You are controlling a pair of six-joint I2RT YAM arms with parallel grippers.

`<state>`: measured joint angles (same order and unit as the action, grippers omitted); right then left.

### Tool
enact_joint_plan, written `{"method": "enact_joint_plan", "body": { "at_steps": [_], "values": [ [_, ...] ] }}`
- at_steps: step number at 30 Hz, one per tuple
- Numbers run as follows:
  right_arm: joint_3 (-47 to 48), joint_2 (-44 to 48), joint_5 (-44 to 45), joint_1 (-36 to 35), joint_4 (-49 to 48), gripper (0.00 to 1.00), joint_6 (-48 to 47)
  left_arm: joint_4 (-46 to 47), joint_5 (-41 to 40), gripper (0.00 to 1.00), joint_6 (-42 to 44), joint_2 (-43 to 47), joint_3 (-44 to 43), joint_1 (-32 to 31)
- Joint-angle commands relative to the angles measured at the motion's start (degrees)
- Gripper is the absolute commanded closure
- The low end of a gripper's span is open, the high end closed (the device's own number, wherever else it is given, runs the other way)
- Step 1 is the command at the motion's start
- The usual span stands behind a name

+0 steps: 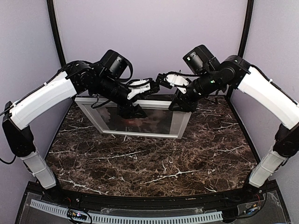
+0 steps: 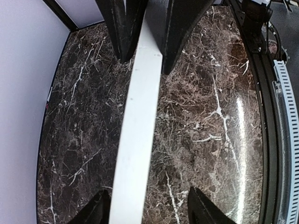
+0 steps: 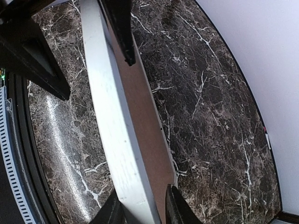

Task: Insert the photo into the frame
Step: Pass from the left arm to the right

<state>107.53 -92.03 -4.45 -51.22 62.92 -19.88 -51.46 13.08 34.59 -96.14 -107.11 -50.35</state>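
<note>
The frame [image 1: 140, 134], thin white border, stands tilted on its long edge at the back of the table. The photo [image 1: 140, 120], dark with a red glow, shows through its front. My right gripper [image 1: 180, 105] is shut on the frame's top edge; in the right wrist view [image 3: 142, 207] its fingers pinch the white edge [image 3: 112, 116] and the brown backing board [image 3: 145, 107]. My left gripper [image 1: 131, 112] is at the same top edge. In the left wrist view [image 2: 152, 210] its fingers are wide apart, astride the white edge [image 2: 135, 130], which runs close to one finger.
The dark marble table [image 1: 154, 168] runs forward of the frame to a black rail [image 1: 140, 203] at the near edge. Purple walls [image 1: 149, 28] close in the back and both sides, close behind the frame.
</note>
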Motion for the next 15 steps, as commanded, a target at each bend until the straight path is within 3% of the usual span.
{"method": "enact_joint_plan", "body": {
  "at_steps": [1, 9, 15],
  "values": [
    [-0.82, 0.97, -0.09, -0.66, -2.38, 1.00, 1.29, 10.99, -6.68, 0.30, -2.71, 4.92, 4.25, 0.14],
    [-0.22, 0.75, 0.28, 0.07, -2.52, 1.00, 3.26, 34.66, -22.50, 0.04, -4.15, 16.15, 16.66, 0.18],
    [0.60, 0.86, -0.92, 2.26, -3.60, 1.00, 6.34, 45.65, -30.62, 0.01, -4.67, 24.23, 23.46, 0.38]
  ]
}}
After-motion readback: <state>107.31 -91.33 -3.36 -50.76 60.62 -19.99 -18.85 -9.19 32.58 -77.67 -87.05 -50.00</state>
